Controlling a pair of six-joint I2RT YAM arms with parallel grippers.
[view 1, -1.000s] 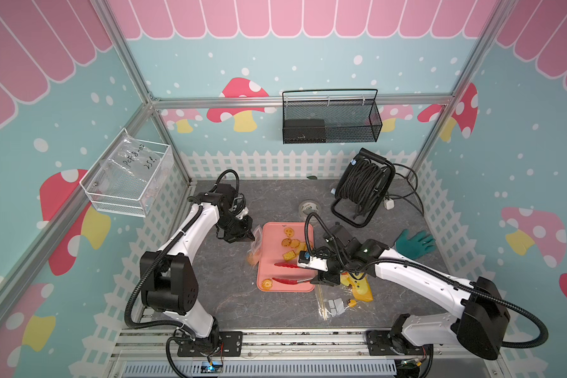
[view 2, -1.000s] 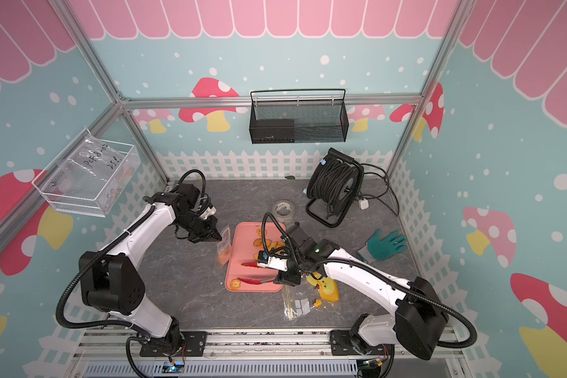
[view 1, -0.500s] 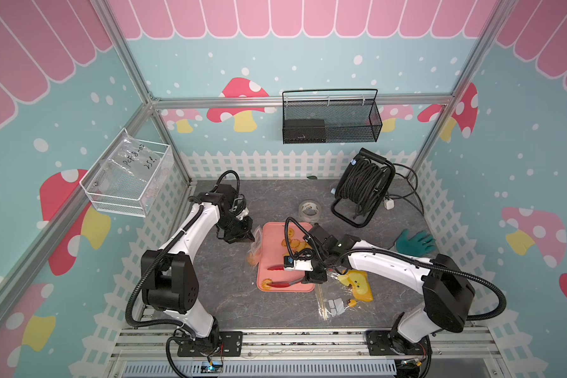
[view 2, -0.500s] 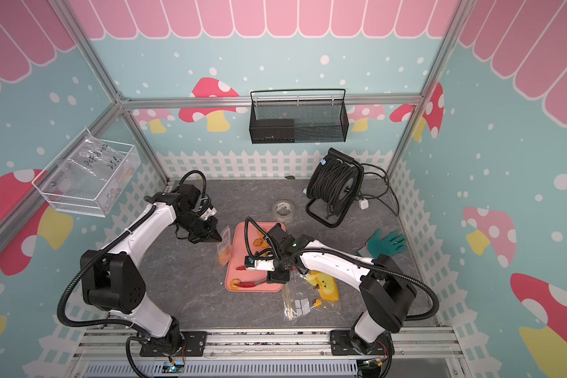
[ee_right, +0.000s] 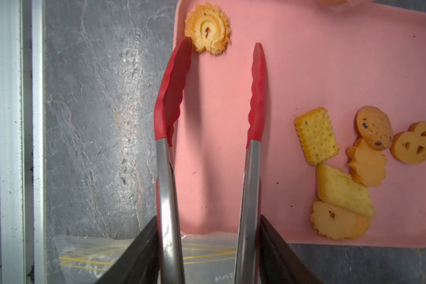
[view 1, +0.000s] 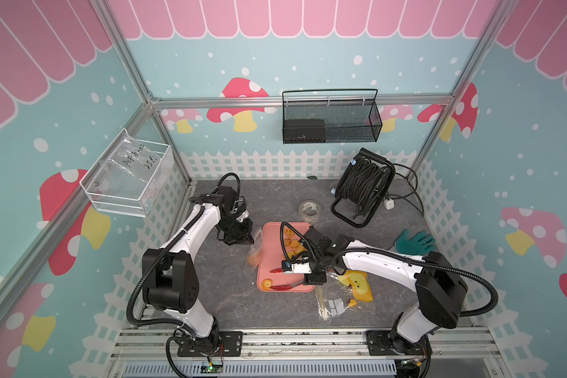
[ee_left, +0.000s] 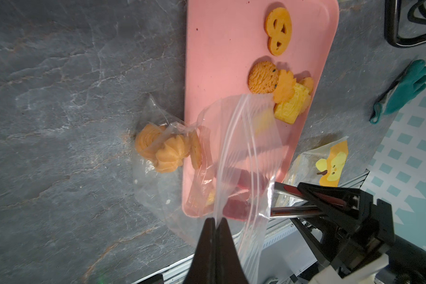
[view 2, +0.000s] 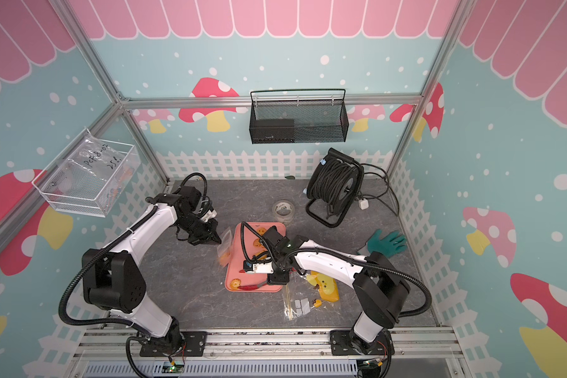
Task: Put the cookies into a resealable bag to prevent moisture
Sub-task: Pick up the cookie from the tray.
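My left gripper (ee_left: 215, 220) is shut on the mouth edge of the clear resealable bag (ee_left: 241, 137), holding it up beside the pink tray (ee_left: 219, 49). Three cookies (ee_left: 162, 147) lie inside the bag. In both top views the bag (view 1: 255, 248) hangs at the tray's left edge. My right gripper (ee_right: 208, 217), part open, holds red-tipped metal tongs (ee_right: 172, 86), whose arms stand spread over the tray (ee_right: 305, 61). One tong tip touches a swirled cookie (ee_right: 207, 28) at the tray's corner. Several more cookies (ee_right: 342, 172) lie clustered on the tray.
A larger clear bag with a yellow face-marked item (view 1: 355, 284) lies right of the tray, under my right arm. A tape roll (view 1: 310, 208), a black cable reel (view 1: 362, 186) and a green glove (view 1: 414, 240) sit behind and to the right.
My right arm has drawn its elbow in and carried the tongs toward the tray's near end, by the swirled cookie. The left gripper and bag have stayed put.
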